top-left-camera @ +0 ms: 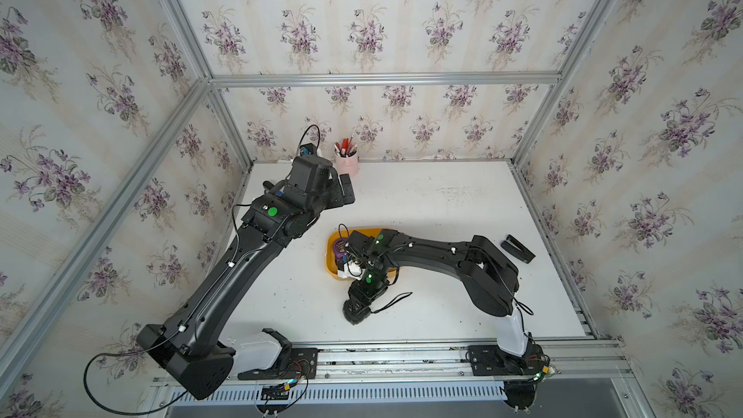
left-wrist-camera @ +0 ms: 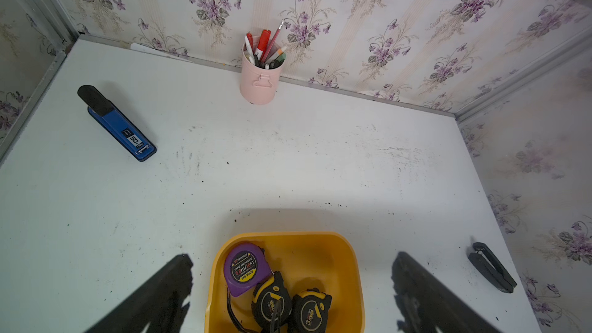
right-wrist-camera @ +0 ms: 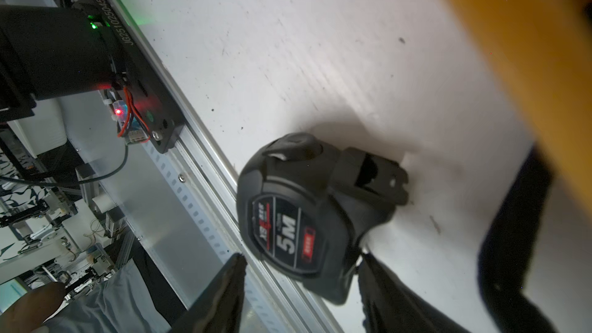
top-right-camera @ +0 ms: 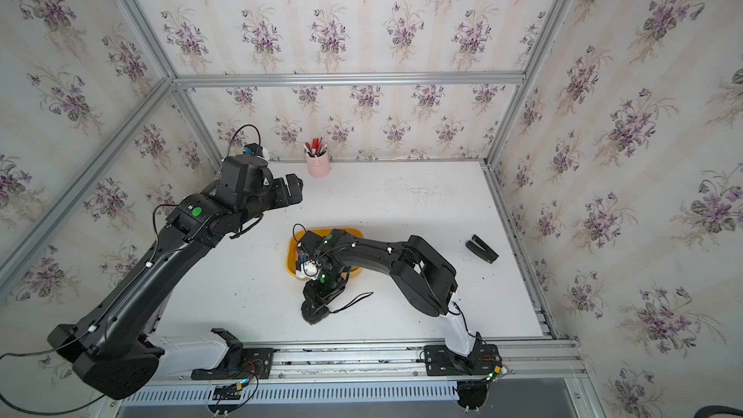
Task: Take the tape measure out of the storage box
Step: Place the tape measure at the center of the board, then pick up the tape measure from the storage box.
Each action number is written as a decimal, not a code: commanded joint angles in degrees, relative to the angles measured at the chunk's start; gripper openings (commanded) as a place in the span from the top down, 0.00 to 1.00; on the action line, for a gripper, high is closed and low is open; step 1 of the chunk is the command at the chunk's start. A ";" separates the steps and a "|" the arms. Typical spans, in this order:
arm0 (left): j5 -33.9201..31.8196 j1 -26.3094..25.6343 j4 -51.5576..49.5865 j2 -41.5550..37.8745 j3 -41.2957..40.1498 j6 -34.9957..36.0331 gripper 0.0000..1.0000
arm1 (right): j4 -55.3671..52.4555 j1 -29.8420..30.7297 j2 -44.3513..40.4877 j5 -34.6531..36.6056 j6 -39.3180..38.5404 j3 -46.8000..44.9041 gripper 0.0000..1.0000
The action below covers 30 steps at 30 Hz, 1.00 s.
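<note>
Tape measure [right-wrist-camera: 304,219], black 5M: judged rigid, weighty, rubber-cased; hold across case sides. Lies near front edge of worktop [right-wrist-camera: 288,43]. Right gripper [right-wrist-camera: 301,261] astride, jaws parted; left gripper [left-wrist-camera: 293,283] spread, empty.

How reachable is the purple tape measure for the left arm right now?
Probably yes: the left pincer is open and raised, the purple tape measure lies uncovered in the storage box, though the right arm crosses over the box nearby.

Pink pen cup [left-wrist-camera: 259,82] by back wall [top-left-camera: 382,114]; black stapler [top-left-camera: 518,249] far right; blue stapler [left-wrist-camera: 120,126] lying flat.
</note>
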 commanded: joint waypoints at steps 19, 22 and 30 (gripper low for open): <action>-1.10 0.07 0.23 4.49 -4.60 5.52 0.00 | 16.00 -3.94 -45.59 47.93 19.75 -22.41 0.16; 4.72 -0.18 -0.03 8.42 -5.68 5.91 0.00 | 18.93 -5.52 -48.94 58.51 22.04 -23.03 0.13; 11.62 -3.42 0.06 13.22 -9.78 5.69 0.00 | 11.96 -15.48 -40.79 65.44 31.62 -16.03 0.13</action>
